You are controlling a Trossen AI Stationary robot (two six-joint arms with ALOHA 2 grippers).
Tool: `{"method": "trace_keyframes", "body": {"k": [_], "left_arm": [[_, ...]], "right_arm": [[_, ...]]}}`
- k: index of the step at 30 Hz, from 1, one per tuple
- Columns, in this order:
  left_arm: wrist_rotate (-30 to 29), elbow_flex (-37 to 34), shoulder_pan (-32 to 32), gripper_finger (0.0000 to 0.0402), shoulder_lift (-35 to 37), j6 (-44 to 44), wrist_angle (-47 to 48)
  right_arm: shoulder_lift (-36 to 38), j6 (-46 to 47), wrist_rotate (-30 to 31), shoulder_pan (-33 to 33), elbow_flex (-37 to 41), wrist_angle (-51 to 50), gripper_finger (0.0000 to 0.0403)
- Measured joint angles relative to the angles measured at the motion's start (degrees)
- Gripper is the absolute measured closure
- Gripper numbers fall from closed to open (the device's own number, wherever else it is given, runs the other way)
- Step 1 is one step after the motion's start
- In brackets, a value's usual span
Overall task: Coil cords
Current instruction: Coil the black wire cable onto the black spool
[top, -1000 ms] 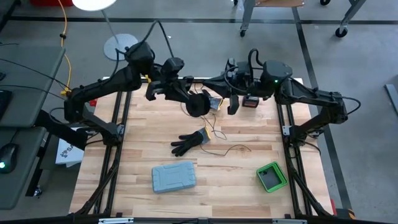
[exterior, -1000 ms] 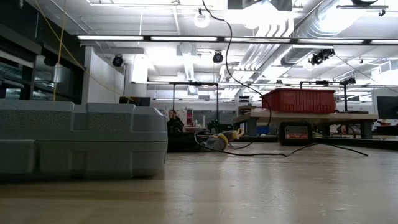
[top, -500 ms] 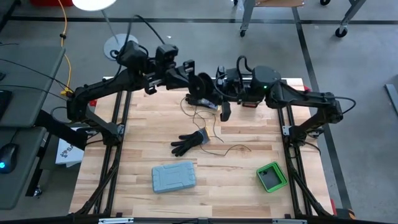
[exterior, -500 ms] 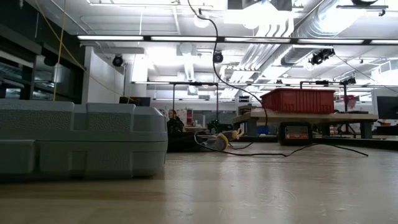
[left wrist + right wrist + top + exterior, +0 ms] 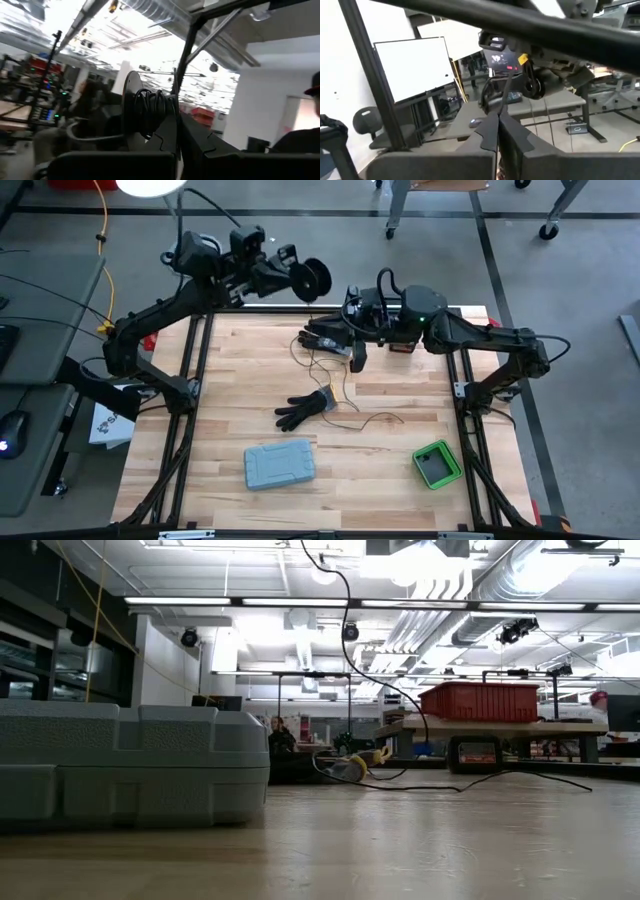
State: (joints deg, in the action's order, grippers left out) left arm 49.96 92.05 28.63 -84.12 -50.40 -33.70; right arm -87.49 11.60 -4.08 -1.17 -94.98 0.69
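Since a second ago the left gripper (image 5: 300, 276) has swung up and away from the table's middle to beyond the far edge of the pale wooden table (image 5: 230, 410), carrying a black round spool (image 5: 314, 276) with it, while the right gripper (image 5: 330, 340) has reached further left across the far part of the board. The cord (image 5: 340, 385) is a very thin dark wire: part of it is wound in several black turns on the spool's hub, as the left wrist view shows (image 5: 152, 112), and the rest trails down as a loose squiggly strand over the far middle of the table, running toward the near right past a black work glove (image 5: 303, 409) that lies near the centre. The left gripper's fingers are pressed together, clamped on the spool's flat disc. To the right, the right gripper's fingers are also together, pinching the thin strand, which rises taut from between them in the right wrist view (image 5: 506, 90). On the near side sit a grey-blue plastic case (image 5: 279, 464), left of centre, and a small green square box (image 5: 437, 464) at the near right; a small dark device with a red band (image 5: 403, 346) rests by the far right edge under the right arm.
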Motion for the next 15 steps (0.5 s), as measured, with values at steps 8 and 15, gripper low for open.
{"method": "trace_keyframes", "body": {"k": [8,15], "left_arm": [[-0.3,0.1,6.7,0.0402,2.7,4.5,3.8],[1.6,0.1,7.8,0.0402,4.2,4.6,6.6]], "right_arm": [[-0.2,0.2,0.0,0.2,0.1,-2.0,0.0402],[-0.3,0.1,6.6,0.1,0.1,-7.2,0.0376]]}}
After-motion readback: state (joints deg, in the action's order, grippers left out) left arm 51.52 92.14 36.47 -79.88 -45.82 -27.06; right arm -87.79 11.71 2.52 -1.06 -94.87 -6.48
